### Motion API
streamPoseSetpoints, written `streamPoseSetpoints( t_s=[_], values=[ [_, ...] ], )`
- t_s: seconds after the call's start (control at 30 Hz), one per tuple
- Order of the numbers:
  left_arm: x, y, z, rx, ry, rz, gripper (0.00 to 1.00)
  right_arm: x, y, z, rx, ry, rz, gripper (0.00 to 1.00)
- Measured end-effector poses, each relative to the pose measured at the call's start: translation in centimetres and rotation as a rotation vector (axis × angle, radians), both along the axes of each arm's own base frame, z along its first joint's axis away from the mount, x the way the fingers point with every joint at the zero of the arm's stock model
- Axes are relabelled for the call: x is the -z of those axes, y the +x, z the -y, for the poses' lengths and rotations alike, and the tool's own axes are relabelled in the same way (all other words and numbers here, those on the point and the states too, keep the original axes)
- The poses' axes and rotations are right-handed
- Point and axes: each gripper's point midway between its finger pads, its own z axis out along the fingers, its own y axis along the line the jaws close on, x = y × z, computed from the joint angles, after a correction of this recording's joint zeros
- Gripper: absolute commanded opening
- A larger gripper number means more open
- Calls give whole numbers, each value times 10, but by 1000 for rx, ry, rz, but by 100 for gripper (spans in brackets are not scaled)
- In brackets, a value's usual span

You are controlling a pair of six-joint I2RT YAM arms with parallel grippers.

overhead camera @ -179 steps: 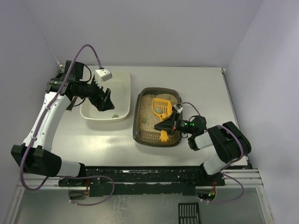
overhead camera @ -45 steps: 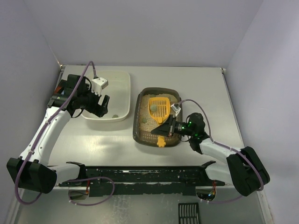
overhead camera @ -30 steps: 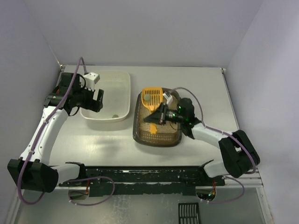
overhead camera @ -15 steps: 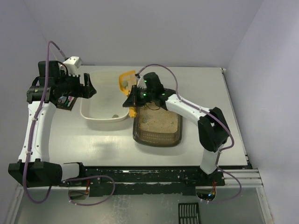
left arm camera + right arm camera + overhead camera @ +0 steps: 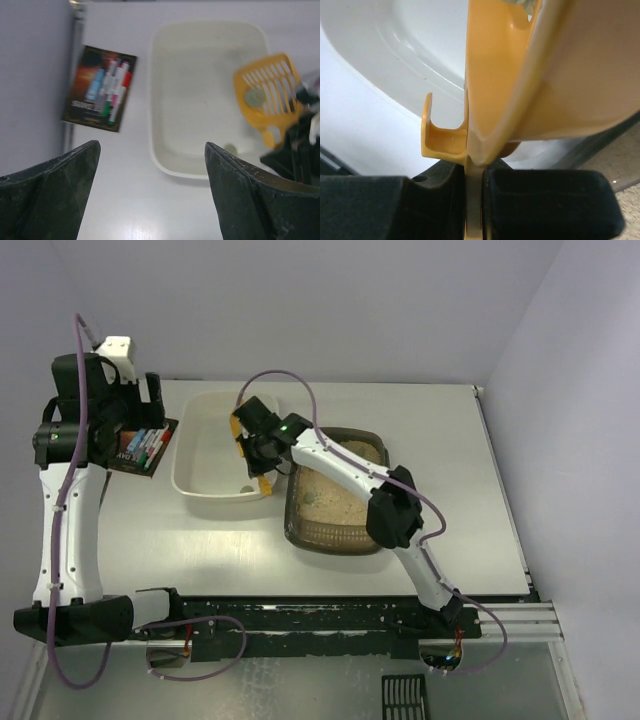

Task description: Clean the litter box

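Note:
The dark litter box (image 5: 336,546) with beige litter sits at the table's middle. My right gripper (image 5: 256,452) reaches left of it, over the right side of the cream-white tub (image 5: 205,425). It is shut on the handle of the yellow slotted scoop (image 5: 530,75). In the left wrist view the scoop (image 5: 267,95) hangs over the tub (image 5: 200,75) with a grey-green clump (image 5: 254,97) in it. Another clump (image 5: 230,148) lies in the tub. My left gripper (image 5: 150,400) is open and empty, raised left of the tub; it also shows in its own view (image 5: 152,200).
A dark pack of coloured markers (image 5: 142,448) lies left of the tub, next to the left wall. Walls close in the table at back and both sides. The rail with the arm bases (image 5: 300,625) runs along the near edge.
My right arm has swung the scoop with its clump from the litter box leftward to over the tub. My left arm has lifted and drawn back left, away from the tub.

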Motion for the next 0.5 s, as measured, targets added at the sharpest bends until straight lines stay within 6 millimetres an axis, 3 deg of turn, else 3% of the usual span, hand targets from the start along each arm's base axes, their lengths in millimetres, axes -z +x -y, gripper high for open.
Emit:
streamPoseSetpoints(
  t_s=[0.1,0.2,0.5],
  values=[
    [-23,-3,-20,-98,53,56,97,1,-6,-3,-24,-112,64,0],
    [-31,-9,-29,-147,78,79,96,0,-13,-3,-40,-208,122,0],
    [-20,-12,-42,-212,113,50,96,9,-22,30,-37,-487,228,0]
  ],
)
